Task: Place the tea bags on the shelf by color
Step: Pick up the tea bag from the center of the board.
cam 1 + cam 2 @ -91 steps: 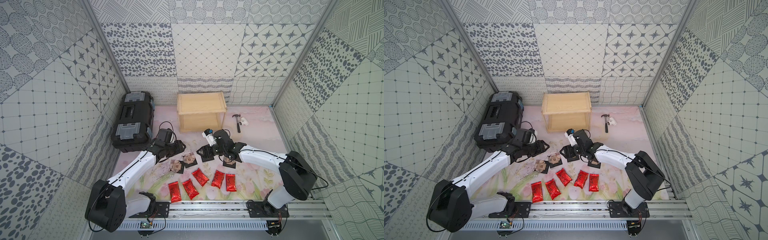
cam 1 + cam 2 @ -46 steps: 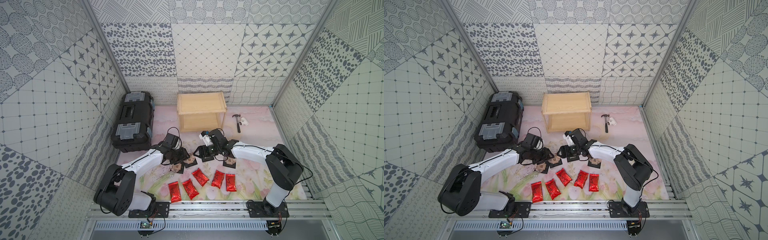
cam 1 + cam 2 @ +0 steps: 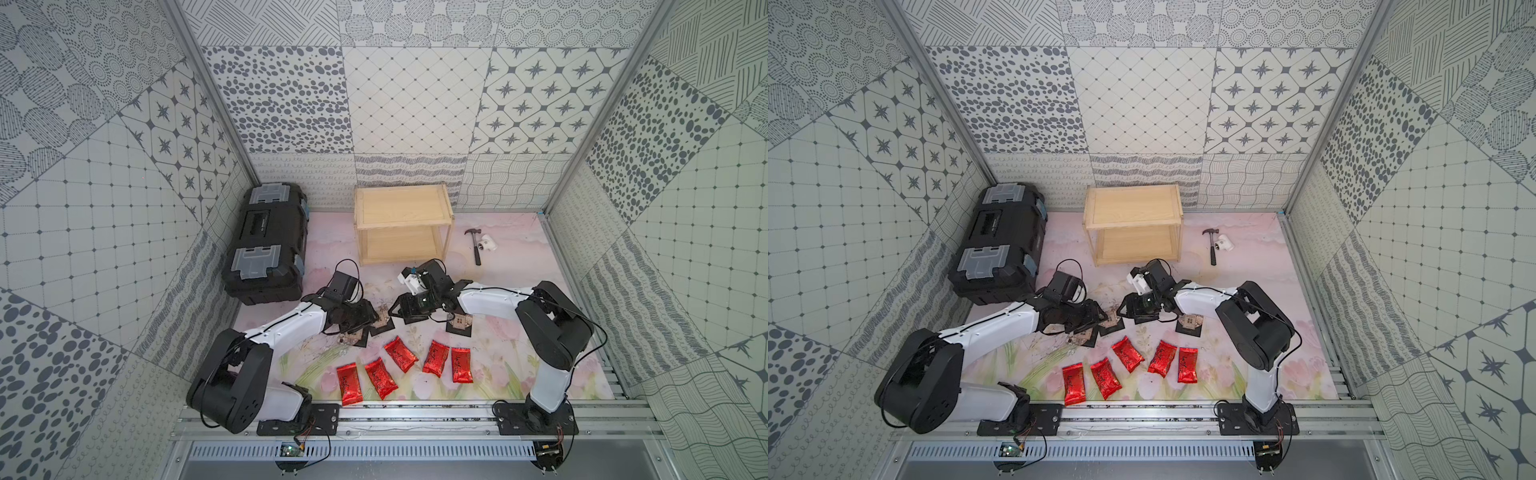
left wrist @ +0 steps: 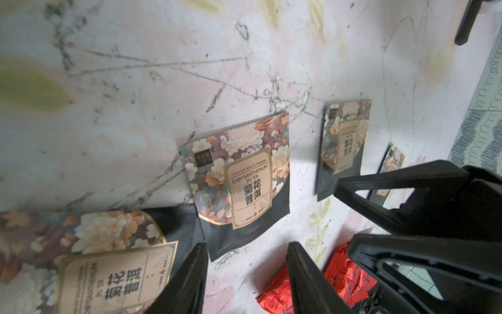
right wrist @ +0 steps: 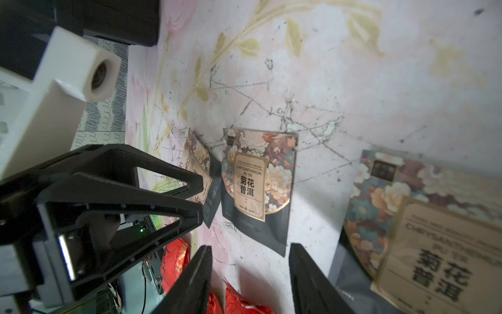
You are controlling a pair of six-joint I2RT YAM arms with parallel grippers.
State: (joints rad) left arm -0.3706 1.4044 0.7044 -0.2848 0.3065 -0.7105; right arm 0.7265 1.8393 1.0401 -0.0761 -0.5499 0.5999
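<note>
Several red foil tea bags [image 3: 400,354] lie in a row on the mat near the front. Black tea bags with a floral label lie just behind them: one [image 3: 381,323] between my two grippers, one [image 3: 459,324] to the right, one [image 3: 353,338] under my left arm. The left gripper [image 3: 373,318] [image 4: 247,261] is open and low over the mat, with only bare mat between its fingers. Facing it, the right gripper [image 3: 397,311] [image 5: 250,258] is open and empty too. The middle black tea bag [image 4: 239,185] [image 5: 258,187] lies just ahead of both. The pale wooden shelf [image 3: 401,224] stands empty at the back.
A black toolbox [image 3: 266,245] with grey latches sits at the back left, close to my left arm. A small hammer [image 3: 476,251] and a white fitting [image 3: 487,243] lie to the right of the shelf. The patterned walls close in on three sides.
Both grippers have moved in towards the middle black tea bag and now face each other closely. The right gripper's jaws have narrowed, and its arm has folded back.
</note>
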